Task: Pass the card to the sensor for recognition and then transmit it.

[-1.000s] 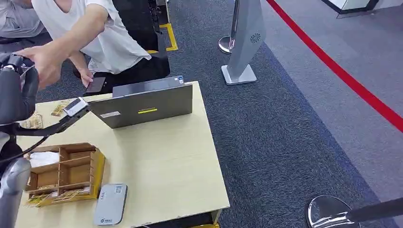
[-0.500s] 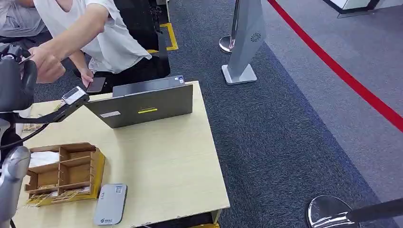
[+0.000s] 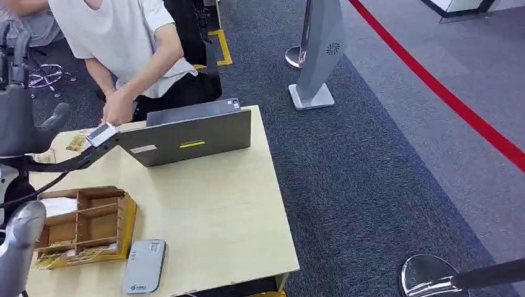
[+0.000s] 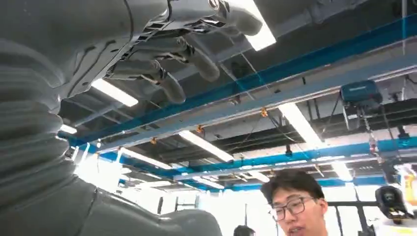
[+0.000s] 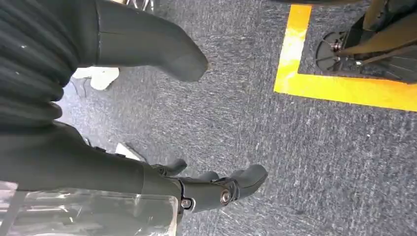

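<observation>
Your left hand (image 3: 18, 120) hangs raised at the far left of the pale wooden desk (image 3: 216, 204), fingers loosely spread and empty, likely offered to the white-shirted person (image 3: 124, 37); where the card is, I cannot tell.

The pale wooden table (image 3: 210, 204) is cut off at the head view's bottom and left edges. The person in a white T-shirt (image 3: 124, 37), at eleven o'clock from the grey open laptop (image 3: 186, 133), loses head and shoulders beyond the top edge. The laptop's screen faces away, unseen.
</observation>
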Robot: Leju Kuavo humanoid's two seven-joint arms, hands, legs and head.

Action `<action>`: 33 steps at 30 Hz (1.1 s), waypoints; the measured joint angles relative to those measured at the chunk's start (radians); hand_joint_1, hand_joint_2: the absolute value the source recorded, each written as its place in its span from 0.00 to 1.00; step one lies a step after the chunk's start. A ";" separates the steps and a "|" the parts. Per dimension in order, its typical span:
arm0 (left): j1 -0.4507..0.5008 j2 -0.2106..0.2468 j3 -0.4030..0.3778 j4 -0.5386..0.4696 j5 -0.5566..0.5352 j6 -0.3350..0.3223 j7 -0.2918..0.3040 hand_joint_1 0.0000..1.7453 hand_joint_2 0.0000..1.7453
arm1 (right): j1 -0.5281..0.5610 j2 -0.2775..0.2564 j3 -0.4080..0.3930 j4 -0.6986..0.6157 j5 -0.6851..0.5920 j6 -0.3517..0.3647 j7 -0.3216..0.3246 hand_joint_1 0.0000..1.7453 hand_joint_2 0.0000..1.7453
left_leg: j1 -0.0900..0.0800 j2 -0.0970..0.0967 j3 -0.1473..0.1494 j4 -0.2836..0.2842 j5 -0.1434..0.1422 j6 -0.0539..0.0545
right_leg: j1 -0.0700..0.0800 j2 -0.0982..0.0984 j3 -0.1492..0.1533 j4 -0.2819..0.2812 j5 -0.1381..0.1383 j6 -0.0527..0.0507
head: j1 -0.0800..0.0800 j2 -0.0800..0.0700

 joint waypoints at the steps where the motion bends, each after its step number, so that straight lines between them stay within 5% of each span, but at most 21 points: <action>1: 0.010 0.001 0.000 -0.015 0.022 -0.032 -0.011 0.00 1.00 | 0.000 0.000 0.000 0.000 0.000 0.001 0.003 0.00 1.00 | 0.000 0.000 0.000 0.000 0.000 0.000 | 0.000 0.000 0.000 0.000 0.000 0.000 | 0.000 0.000; 5: 0.081 0.028 -0.007 -0.128 0.126 -0.165 -0.037 0.00 1.00 | 0.003 0.015 -0.004 -0.031 -0.004 0.037 0.011 0.00 1.00 | 0.000 0.002 -0.001 0.000 0.000 0.000 | 0.000 0.002 -0.001 0.000 0.000 0.000 | 0.000 0.000; 9: 0.142 0.069 -0.016 -0.206 0.169 -0.201 -0.053 0.00 1.00 | 0.004 0.031 -0.019 -0.064 -0.014 0.073 0.023 0.00 1.00 | 0.000 0.002 -0.002 -0.001 0.000 0.000 | 0.000 0.002 -0.001 0.000 0.000 0.000 | 0.001 0.000; 15: 0.382 0.227 -0.026 -0.293 0.274 -0.221 -0.071 0.00 1.00 | 0.009 0.064 -0.080 -0.141 -0.013 0.131 0.043 0.00 1.00 | 0.000 0.006 -0.002 -0.002 -0.001 -0.001 | 0.000 0.006 -0.004 0.000 -0.001 0.000 | 0.000 0.000; 19: 0.525 0.284 -0.026 -0.295 0.318 -0.218 -0.078 0.00 1.00 | 0.006 0.072 -0.111 -0.164 -0.010 0.134 0.034 0.00 1.00 | 0.000 0.006 -0.002 -0.002 -0.001 -0.001 | 0.000 0.005 -0.005 0.000 -0.001 -0.001 | 0.000 0.000; 33: 0.691 0.316 -0.021 -0.278 0.362 -0.242 -0.047 0.00 1.00 | -0.001 0.087 -0.158 -0.196 -0.001 0.134 0.034 0.00 1.00 | 0.000 0.005 -0.003 -0.001 -0.001 -0.001 | 0.000 0.004 -0.004 0.000 -0.001 0.000 | 0.000 0.000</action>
